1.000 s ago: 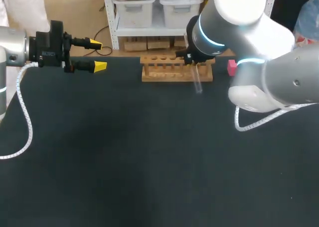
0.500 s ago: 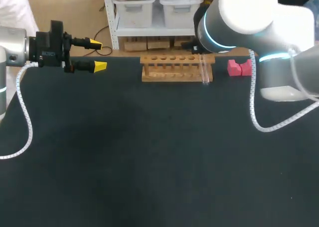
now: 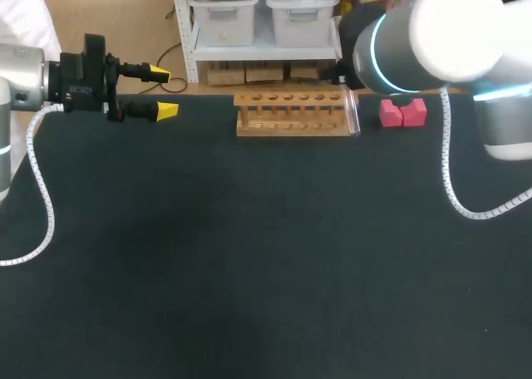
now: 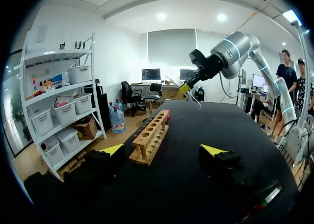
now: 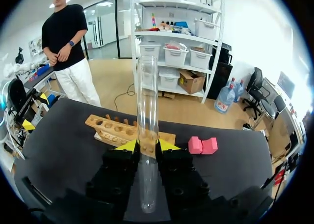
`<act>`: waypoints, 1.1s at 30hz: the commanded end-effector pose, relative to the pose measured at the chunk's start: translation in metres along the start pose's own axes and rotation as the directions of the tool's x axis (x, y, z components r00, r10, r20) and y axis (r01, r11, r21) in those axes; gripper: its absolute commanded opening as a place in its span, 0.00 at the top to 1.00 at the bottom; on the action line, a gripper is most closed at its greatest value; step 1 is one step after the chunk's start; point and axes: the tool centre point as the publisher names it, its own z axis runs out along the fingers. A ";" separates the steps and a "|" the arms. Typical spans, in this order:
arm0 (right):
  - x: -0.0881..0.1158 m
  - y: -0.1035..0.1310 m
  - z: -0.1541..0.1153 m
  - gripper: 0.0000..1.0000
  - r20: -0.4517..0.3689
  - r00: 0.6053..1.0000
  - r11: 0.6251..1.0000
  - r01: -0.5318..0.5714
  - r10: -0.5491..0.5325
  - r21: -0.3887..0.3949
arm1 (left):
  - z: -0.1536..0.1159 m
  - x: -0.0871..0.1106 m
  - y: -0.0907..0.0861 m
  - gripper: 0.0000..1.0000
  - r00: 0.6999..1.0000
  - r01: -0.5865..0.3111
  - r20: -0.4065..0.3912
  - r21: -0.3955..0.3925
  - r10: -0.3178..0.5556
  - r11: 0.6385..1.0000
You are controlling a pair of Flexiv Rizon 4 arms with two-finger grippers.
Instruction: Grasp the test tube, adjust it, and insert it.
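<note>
Clear glass test tube [image 5: 147, 111] is clamped in the right claw [image 5: 147, 145]. Both yellow tips press on it from two sides, near the middle of its length, and the tube sticks out above and below the fingers. In the head view the test tube [image 3: 354, 113] shows at the right end of the wooden rack [image 3: 291, 113]; from there I cannot tell if the two touch. In the left wrist view the right claw [image 4: 186, 88] hangs in the air above the far end of the rack [image 4: 149, 141], with the tube slanting down from it, clear of the holes and not inserted.

The rack lies along the far edge of the black desk [image 3: 249, 254]. Two pink blocks [image 3: 402, 112] sit just beside its right end.

The left claw [image 3: 164, 91] is at the far left corner of the desk, well apart from the rack. Its fingers are spread wide with nothing between them, and the rack lies ahead of it in its own wrist view [image 4: 163, 150].
</note>
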 end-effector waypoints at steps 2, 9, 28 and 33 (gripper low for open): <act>0.002 -0.008 -0.006 1.00 0.352 0.936 1.000 -0.006 0.014 -0.024 | 0.000 0.001 -0.001 0.00 1.000 -0.003 0.004 -0.005 0.003 1.000; 0.001 -0.011 -0.008 1.00 0.372 0.928 0.999 -0.021 0.034 -0.040 | 0.000 0.001 -0.001 0.00 1.000 -0.003 0.004 -0.005 0.003 1.000; 0.000 -0.012 -0.007 1.00 0.345 0.937 0.998 -0.040 0.053 -0.045 | 0.000 0.001 -0.001 0.00 1.000 -0.003 0.004 -0.005 0.003 1.000; 0.000 -0.012 -0.007 1.00 0.345 0.937 0.998 -0.040 0.053 -0.045 | 0.000 0.001 -0.001 0.00 1.000 -0.003 0.004 -0.005 0.003 1.000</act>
